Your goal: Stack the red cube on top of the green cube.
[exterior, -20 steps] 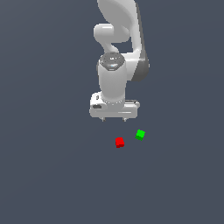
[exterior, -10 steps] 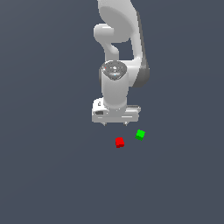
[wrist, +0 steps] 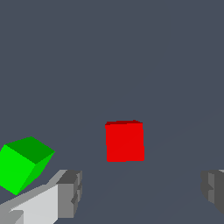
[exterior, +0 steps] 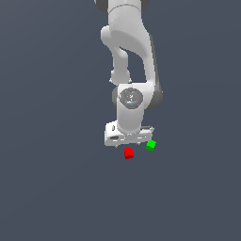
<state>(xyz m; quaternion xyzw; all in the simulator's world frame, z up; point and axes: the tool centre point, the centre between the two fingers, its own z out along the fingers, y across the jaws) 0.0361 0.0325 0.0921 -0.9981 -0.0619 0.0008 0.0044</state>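
In the wrist view the gripper (wrist: pixel 140 192) stands spread wide, its grey fingers (wrist: pixel 70 192) far apart and holding nothing; the red cube (wrist: pixel 125 141) sits in line with the gap but beyond the tips, touching neither. I count one red cube (exterior: pixel 128 153) and one green cube (exterior: pixel 150 145), both resting on the dark floor (exterior: pixel 52 188). Going by the exterior view's left to right, the red one comes first, then the green just beside it, not touching. The white hand hangs right above them. No floor edge shows; bare ground lies all around.
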